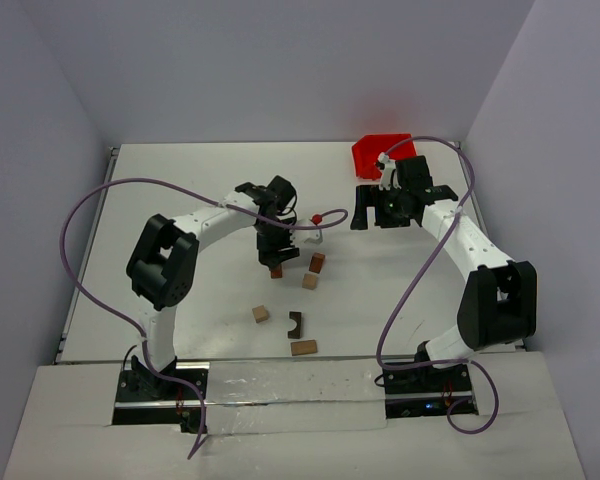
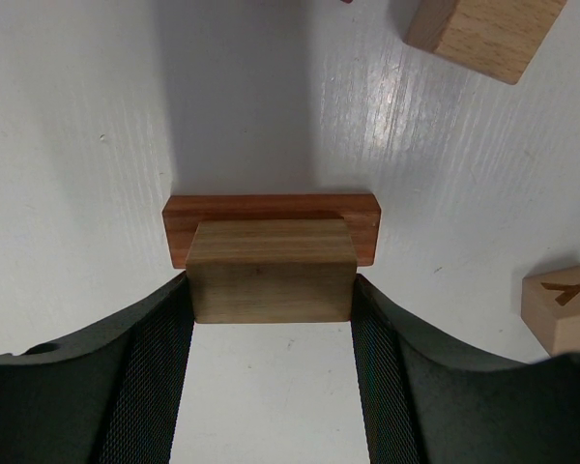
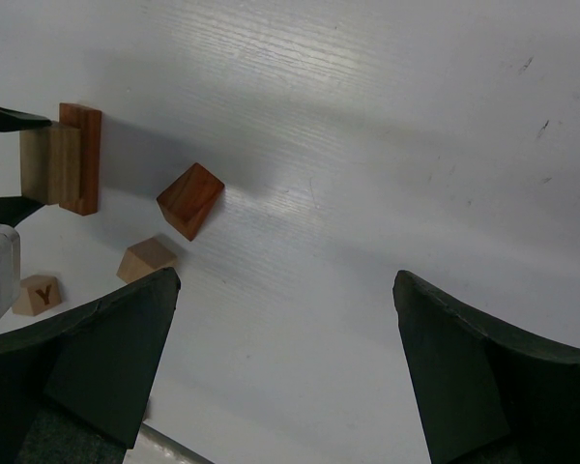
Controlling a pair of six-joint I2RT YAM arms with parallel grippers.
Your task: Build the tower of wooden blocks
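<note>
My left gripper [image 2: 271, 290] is shut on a tan wood block [image 2: 271, 271], its fingers [image 2: 150, 367] against the block's two sides. The block sits on top of a wider reddish-brown bar [image 2: 271, 208] lying flat on the table; together they form the low tower [image 1: 276, 268]. From the right wrist view the tan block [image 3: 48, 162] touches the bar [image 3: 80, 158]. My right gripper [image 3: 285, 280] hangs open over bare table, holding nothing. Loose wood blocks lie nearby: a reddish cube [image 3: 189, 198], a tan cube [image 3: 145, 259] and a cube marked Y [image 2: 561, 307].
A red bin [image 1: 382, 153] stands at the back right, behind my right gripper [image 1: 375, 215]. Nearer the front lie a tan cube [image 1: 261, 314], a dark arch piece [image 1: 296, 323] and a brown bar [image 1: 303, 347]. Purple cables loop beside both arms.
</note>
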